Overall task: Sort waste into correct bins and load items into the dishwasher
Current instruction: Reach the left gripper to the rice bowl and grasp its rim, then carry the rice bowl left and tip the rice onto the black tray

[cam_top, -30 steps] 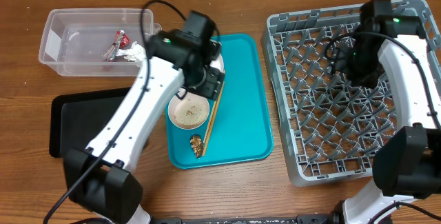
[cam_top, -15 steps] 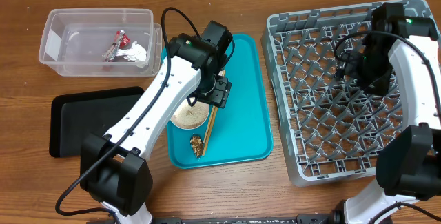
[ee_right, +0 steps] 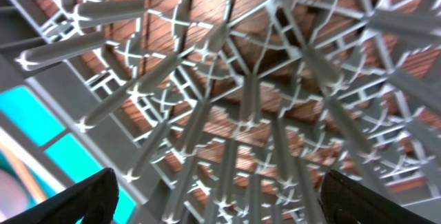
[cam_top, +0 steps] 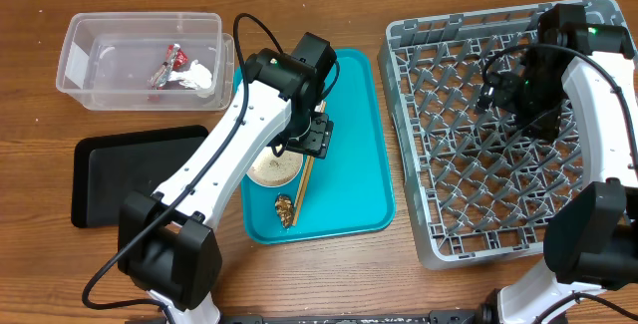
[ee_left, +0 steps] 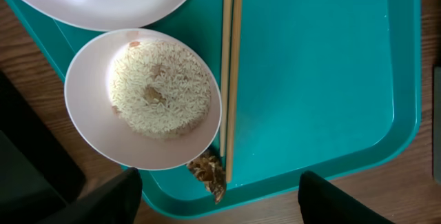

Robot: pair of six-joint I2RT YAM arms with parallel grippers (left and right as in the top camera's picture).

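My left gripper (cam_top: 315, 135) (ee_left: 220, 203) is open and empty, hovering over the teal tray's front part. Below it sit a pale bowl (cam_top: 257, 177) (ee_left: 86, 120) of rice grains (ee_left: 160, 89), the wooden chopsticks (cam_top: 305, 176) (ee_left: 231, 72) and a brown food scrap (cam_top: 284, 209) (ee_left: 209, 174). The white plate (ee_left: 103, 0) shows only in the left wrist view. The red-and-white wrapper (cam_top: 169, 63) and white tissue (cam_top: 202, 77) lie in the clear tub (cam_top: 80, 70). My right gripper (cam_top: 506, 87) (ee_right: 231, 203) is open and empty over the grey dish rack (cam_top: 478, 194) (ee_right: 241, 100). The cup and second bowl are out of view.
The teal tray (cam_top: 354, 164) (ee_left: 324, 79) lies between the tub and the rack. The black tray (cam_top: 110, 179) lies at the front left with nothing in it. My left arm crosses over it and hides the plate from above.
My left arm moved slightly toward the front, near the bowl and chopsticks. My right arm shifted slightly toward the front over the rack. Little moved in the last half second.
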